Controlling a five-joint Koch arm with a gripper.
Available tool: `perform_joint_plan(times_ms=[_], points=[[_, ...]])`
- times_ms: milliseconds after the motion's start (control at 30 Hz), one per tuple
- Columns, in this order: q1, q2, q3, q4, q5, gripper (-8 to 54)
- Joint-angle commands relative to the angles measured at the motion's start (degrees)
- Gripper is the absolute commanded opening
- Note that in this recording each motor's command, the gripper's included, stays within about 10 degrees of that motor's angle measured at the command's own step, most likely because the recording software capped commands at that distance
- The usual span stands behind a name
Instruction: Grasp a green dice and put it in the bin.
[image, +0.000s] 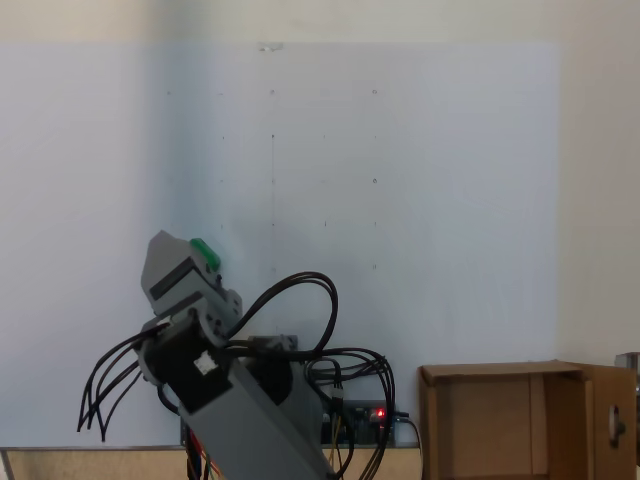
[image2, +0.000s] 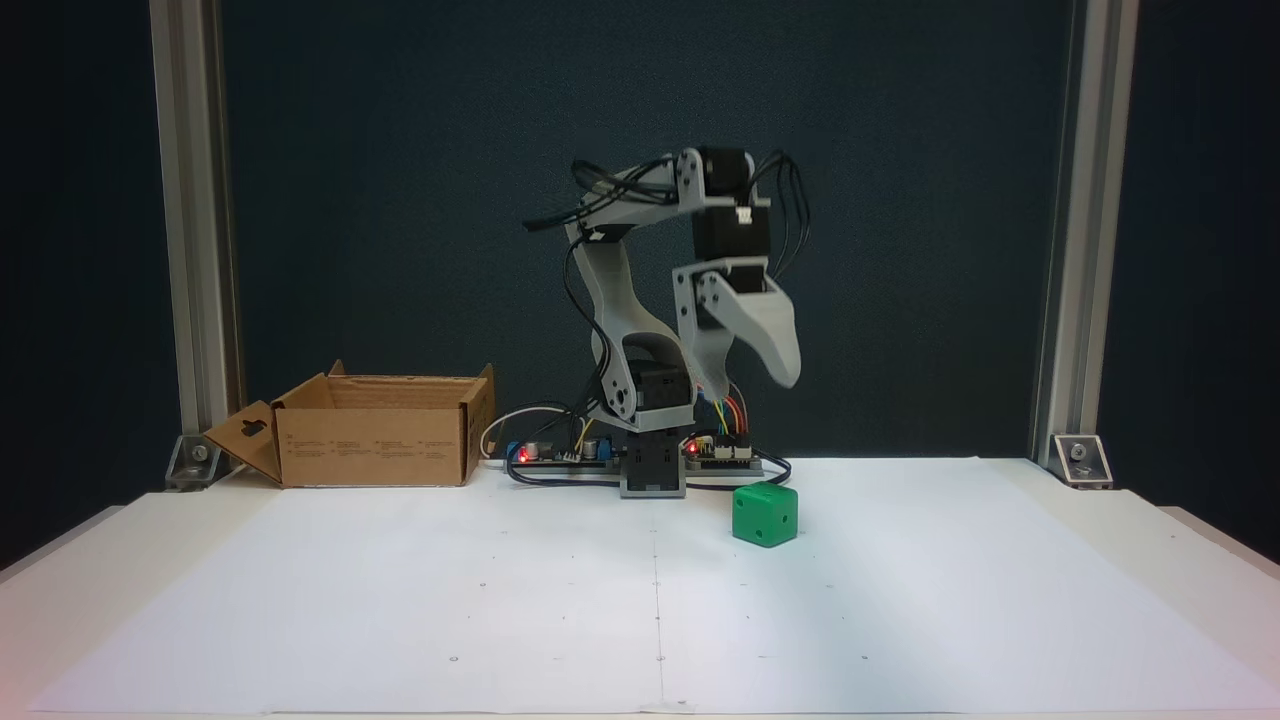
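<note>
Jaws hang apart above the green dice on the table; drop straight down, straddle it squarely, then clamp.

I see a table covered by a white paper sheet. On the sheet, the green dice sits below the raised jaws, well apart from them. The bin rests on the table far to the jaws' left in that fixed view. Circuit boards and the arm's base stand behind the dice.
</note>
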Motion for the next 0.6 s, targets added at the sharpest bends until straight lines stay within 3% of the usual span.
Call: perform_joint_plan(times_ms=[0, 567], points=[[0.00, 1.14, -0.44, -3.69, -3.08, 42.4], [0.00, -2.64, 4.75, -4.48, -2.99, 42.4]])
